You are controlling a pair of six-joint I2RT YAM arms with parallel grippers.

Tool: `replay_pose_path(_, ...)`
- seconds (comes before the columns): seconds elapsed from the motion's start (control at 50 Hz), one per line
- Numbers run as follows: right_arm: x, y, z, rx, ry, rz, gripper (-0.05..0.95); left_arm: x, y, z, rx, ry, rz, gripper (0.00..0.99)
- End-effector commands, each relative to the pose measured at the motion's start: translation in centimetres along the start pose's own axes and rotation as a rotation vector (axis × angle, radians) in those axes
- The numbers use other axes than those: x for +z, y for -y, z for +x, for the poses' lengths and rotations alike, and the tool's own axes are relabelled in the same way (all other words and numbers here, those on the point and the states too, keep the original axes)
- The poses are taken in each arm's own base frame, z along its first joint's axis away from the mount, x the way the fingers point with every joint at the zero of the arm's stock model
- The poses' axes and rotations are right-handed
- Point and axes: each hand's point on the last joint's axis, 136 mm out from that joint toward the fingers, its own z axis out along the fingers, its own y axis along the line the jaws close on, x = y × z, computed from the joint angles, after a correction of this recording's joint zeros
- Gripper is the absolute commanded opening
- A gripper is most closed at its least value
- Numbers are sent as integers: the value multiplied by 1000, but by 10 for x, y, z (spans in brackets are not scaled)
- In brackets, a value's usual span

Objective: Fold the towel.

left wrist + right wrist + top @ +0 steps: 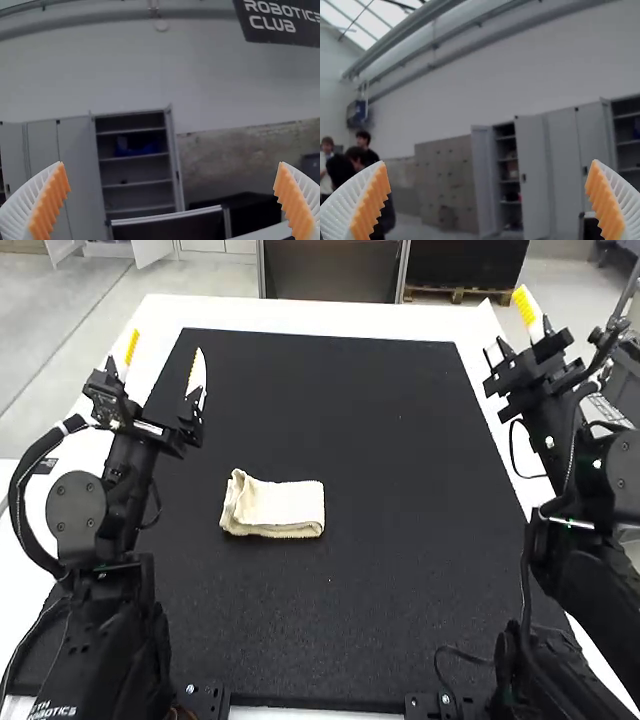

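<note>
The cream towel (287, 504) lies folded into a small, layered rectangle, slightly left of the mat's middle in the high view. Its left end is uneven, with a corner sticking up; the right end looks straighter. My left gripper (165, 345) is held up beyond the towel and to its left, fingers wide apart. Far off to the towel's right, my right gripper (577, 300) is raised near the table's right side. Both the left gripper (171, 167) and the right gripper (488, 166) are open in their wrist views, with nothing between the fingers. Neither touches the towel.
A black mat (400, 580) covers most of the white table (300, 318), whose pale border runs along the far edge and the sides. Cables hang beside both arms, and one loops onto the mat's near right part.
</note>
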Motion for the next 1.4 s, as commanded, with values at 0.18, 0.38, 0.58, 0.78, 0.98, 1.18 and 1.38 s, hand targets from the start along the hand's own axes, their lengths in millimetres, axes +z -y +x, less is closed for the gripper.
replay_pose_path(0.18, -5, 11, -24, -41, 72, 87, 903, -1, 2, -1, -36, 4, -1, 959)
replay_pose_path(0.38, -7, 32, -18, -41, 5, 190, 900, -2, 5, -7, -43, 27, 8, 959)
replay_pose_path(0.58, -19, 34, -11, -68, -23, 212, 900, -13, 5, -13, -21, 27, -10, 959)
replay_pose_path(0.78, -37, 23, 0, -115, -16, 208, 903, -17, 1, 0, -24, -32, -36, 959)
replay_pose_path(0.98, -51, 9, -9, -172, 30, 213, 898, -20, -2, 24, -33, -129, -46, 959)
replay_pose_path(1.18, -68, -6, -14, -222, 84, 209, 890, -23, -2, 46, 44, -223, -41, 957)
replay_pose_path(1.38, -76, 8, 3, -198, 56, 248, 892, -30, -4, 70, 50, -320, -44, 959)
